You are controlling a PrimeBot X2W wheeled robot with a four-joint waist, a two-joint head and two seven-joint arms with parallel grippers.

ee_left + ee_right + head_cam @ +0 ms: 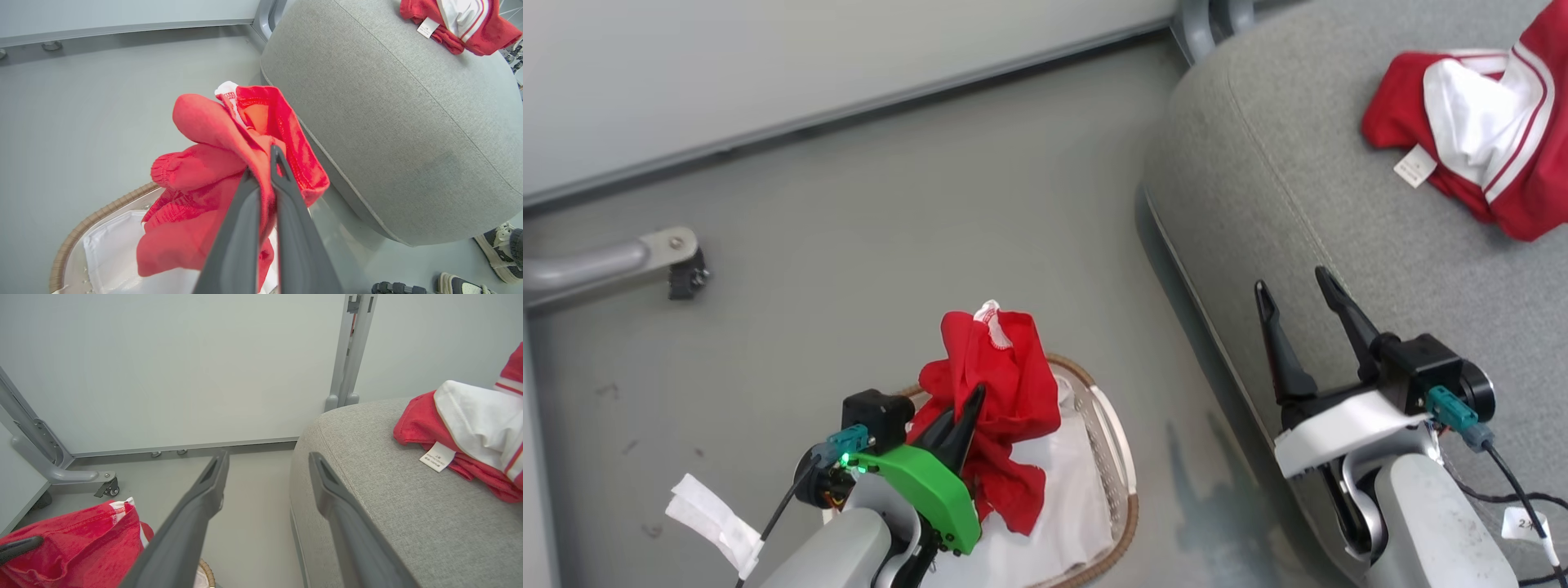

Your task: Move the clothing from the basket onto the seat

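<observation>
Left hand [970,398]: long dark fingers pressed together, pinching a bunched fold of the bright red sports garment [1005,367].
Held garment: raised over the oval cream plastic basket [1123,490] with a brown woven rim; lower folds hanging down to the white cloth liner [1074,490], apparently not yet clear of the rim.
Right hand [1292,282]: fingers spread, holding nothing, poised over the near left edge of the large grey fabric seat [1339,180].
Second garment: red-and-white sports garment [1388,106] with a white tag, crumpled on the far right of the seat; counted as delivered.
Basket position: on the grey floor [890,245], near left of the seat and close beside it; interior partly hidden by the held garment.
Stage: carry to the seat, only just begun.
Risk, snag: trailing folds liable to catch the rim or drag the liner out, if swung right before lifting higher.
Risk, slip: narrow pinch on loose, slippery cloth; possible drop onto the floor between basket and seat.
Risk, short release: letting go near the rounded seat edge likely to end in a slide off.
</observation>
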